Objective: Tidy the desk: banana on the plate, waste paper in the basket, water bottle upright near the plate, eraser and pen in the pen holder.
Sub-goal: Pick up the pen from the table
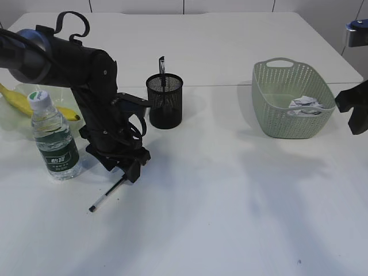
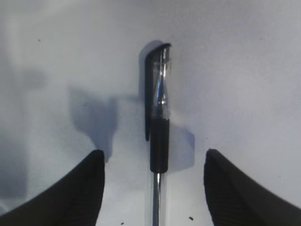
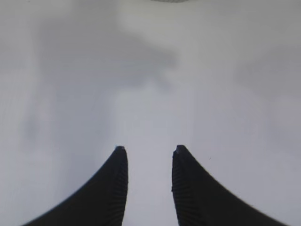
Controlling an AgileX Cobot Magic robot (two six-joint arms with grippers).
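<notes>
Low over the table [image 1: 230, 207] at 7 o'clock from the pen holder [image 1: 164, 101], the left gripper [image 2: 153, 181] straddles the lying pen [image 2: 159, 136] with jaws open, so closing on its barrel comes next, while the right gripper [image 3: 148, 153] idles part-open, empty.

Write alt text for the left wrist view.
A clear-barrelled pen with a black cap and grip lies on the plain white desk, centred between the open left hand's two black fingers, which do not touch it.
</notes>
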